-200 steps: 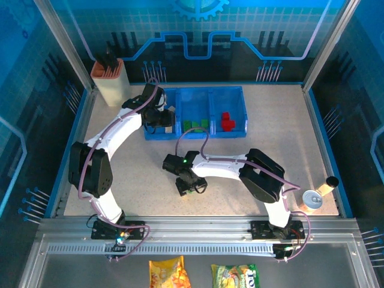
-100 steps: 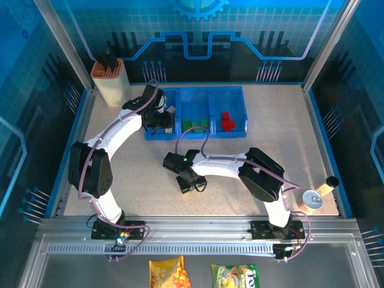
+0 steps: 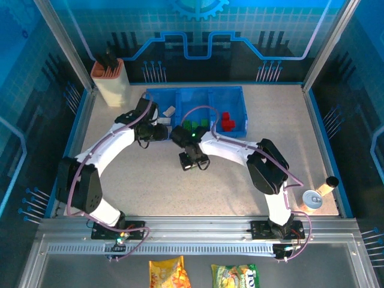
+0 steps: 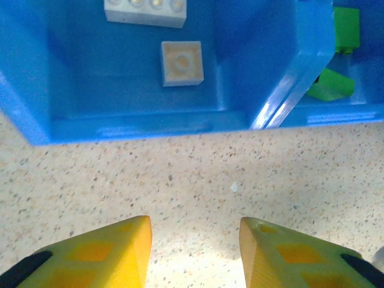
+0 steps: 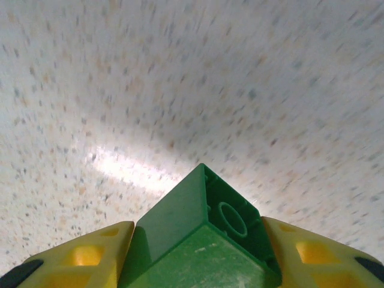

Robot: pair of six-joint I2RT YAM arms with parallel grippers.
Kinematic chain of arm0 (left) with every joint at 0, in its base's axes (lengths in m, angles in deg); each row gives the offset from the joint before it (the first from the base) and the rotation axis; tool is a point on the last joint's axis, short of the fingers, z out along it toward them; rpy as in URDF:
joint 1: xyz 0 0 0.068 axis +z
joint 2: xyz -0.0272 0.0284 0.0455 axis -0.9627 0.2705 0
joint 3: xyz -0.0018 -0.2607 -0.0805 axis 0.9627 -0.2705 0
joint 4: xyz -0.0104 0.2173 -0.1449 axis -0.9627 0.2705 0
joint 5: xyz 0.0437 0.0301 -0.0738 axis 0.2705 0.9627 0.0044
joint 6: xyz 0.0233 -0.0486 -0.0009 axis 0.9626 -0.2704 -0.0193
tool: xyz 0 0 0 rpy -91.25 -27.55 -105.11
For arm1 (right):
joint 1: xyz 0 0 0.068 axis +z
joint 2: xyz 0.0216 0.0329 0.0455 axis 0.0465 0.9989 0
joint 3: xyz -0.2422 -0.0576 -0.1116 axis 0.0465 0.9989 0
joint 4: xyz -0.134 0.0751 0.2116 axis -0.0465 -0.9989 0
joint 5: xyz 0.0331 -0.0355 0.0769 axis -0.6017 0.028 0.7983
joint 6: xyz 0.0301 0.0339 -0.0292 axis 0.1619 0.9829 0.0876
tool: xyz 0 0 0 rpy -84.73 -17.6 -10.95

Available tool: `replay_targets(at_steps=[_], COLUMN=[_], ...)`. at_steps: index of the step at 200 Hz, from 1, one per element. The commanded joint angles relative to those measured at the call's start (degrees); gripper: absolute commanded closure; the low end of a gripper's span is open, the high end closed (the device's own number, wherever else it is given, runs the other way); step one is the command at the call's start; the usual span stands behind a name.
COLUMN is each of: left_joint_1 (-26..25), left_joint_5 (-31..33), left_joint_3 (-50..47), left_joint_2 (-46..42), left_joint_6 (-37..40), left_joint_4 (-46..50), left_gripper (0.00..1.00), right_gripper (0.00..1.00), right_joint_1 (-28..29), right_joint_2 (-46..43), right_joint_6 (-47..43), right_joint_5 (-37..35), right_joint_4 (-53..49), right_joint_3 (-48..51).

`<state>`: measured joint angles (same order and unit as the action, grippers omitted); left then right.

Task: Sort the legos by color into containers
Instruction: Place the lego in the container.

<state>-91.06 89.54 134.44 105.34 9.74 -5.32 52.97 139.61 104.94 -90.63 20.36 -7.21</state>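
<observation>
Before the containers (image 3: 244, 111), the outstretched right gripper (image 5: 198, 249) clamps a green lego (image 5: 191, 213); the left gripper (image 4: 195, 240) sits parted, empty.

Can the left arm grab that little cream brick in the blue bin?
Probably yes. The left gripper is empty, just outside the bin, and the cream brick lies uncovered inside. Only the bin's near wall stands between them.

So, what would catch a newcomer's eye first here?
A green lego clamped in the right gripper, close up in the right wrist view over the speckled table. From above, the blue containers at the far side, with red legos in the right bin. The left gripper hangs open and empty just short of the bin holding cream legos.
</observation>
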Motion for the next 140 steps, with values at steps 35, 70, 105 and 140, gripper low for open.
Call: replay_targets(at_steps=[35, 70, 105, 140], left_joint_1=[0.42, 0.50, 0.49, 0.50], left_joint_5=[3.86, 5.33, 5.52, 5.15], left_joint_3=[-9.80, -15.22, -19.91, -23.74], left_joint_2=[-10.71, -15.64, -19.56, -21.39], left_joint_6=[-2.56, -3.69, -5.58, -7.75], left_joint_4=[-0.86, -1.10, -1.87, -2.72], left_gripper=[0.55, 0.54, 0.54, 0.52], right_gripper=[0.54, 0.55, 0.55, 0.55], right_joint_1=[-7.75, -11.74, -14.23, -15.86], right_joint_2=[3.55, 7.14, 12.07, 17.68], right_joint_6=[-7.87, -9.88, -12.32, -13.18], right_joint_5=[-0.66, 0.14, -0.94, -0.56], right_joint_4=[-4.24, -4.93, -5.87, -7.04], right_joint_3=[-11.67, -18.73, -26.22, -32.75])
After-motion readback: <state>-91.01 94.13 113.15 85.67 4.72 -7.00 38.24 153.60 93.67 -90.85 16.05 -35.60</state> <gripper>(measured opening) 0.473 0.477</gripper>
